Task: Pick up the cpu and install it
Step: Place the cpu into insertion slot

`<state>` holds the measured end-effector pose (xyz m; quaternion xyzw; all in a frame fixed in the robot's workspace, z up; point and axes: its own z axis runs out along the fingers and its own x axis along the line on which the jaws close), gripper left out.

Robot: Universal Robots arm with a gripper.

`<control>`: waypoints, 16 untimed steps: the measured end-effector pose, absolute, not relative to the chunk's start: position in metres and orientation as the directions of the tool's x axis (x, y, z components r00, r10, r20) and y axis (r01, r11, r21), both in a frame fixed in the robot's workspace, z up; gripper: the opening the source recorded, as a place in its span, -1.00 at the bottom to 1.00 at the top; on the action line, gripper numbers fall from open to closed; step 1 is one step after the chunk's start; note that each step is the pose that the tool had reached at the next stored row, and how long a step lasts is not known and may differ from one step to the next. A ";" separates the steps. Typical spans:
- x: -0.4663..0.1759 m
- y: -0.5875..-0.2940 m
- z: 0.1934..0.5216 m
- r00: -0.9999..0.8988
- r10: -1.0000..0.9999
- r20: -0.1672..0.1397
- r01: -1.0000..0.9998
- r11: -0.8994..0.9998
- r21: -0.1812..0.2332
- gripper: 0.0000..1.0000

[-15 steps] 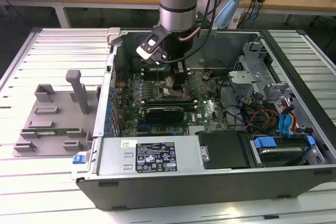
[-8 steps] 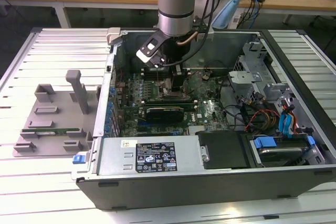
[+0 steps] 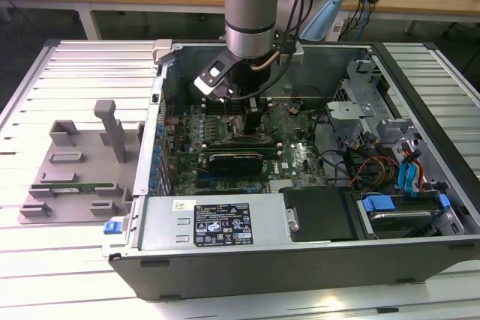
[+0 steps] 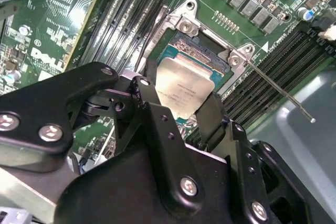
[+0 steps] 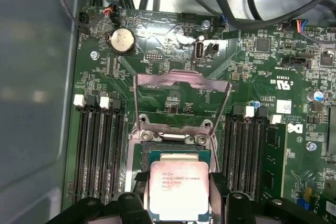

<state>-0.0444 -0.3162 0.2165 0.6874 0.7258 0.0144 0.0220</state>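
1. Where the motherboard's socket (image 5: 173, 151) lies open, the end effector (image 4: 178, 103) is clamped on the cpu (image 4: 185, 88), with 1 black finger against each of 2 opposite edges.
2. Silver lid upward, the cpu hangs directly over the socket, roughly level; I cannot tell whether it touches the socket yet.
3. Hinged at the socket's far edge, the metal load plate (image 5: 181, 100) stands raised, clear of the cpu.
4. A thin retention lever (image 4: 278, 90) sticks out from 1 socket corner, apart from the fingers (image 4: 211, 121).
5. Rows of black memory slots (image 5: 100, 150) flank the socket on both sides, close beside the fingers.
6. Beyond the load plate sit a coin battery (image 5: 121, 40) and black cables (image 5: 252, 9), well apart from the cpu.
7. In the exterior view the arm reaches straight down into the open computer case (image 3: 150, 155), which lies on the slatted desk (image 3: 45, 275).
8. A black graphics card (image 3: 236, 160) lies near the end effector at its 6 o'clock, with the labelled power supply (image 3: 217, 222) farther along the same direction.
9. Blue-tabbed drive bays (image 3: 397, 207) fill the case at 4 o'clock.
10. A grey fixture tray (image 3: 75, 177) rests on the desk at 9 o'clock from the case, toward the exterior view's left.
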 end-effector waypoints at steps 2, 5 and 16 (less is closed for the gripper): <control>-0.044 -0.316 0.215 -0.050 0.999 -0.012 0.997 0.051 0.051 0.09; -0.045 -0.316 0.212 -0.050 0.999 -0.012 0.997 0.051 0.051 0.09; -0.046 -0.312 0.201 -0.013 1.000 -0.012 0.999 0.014 0.051 0.09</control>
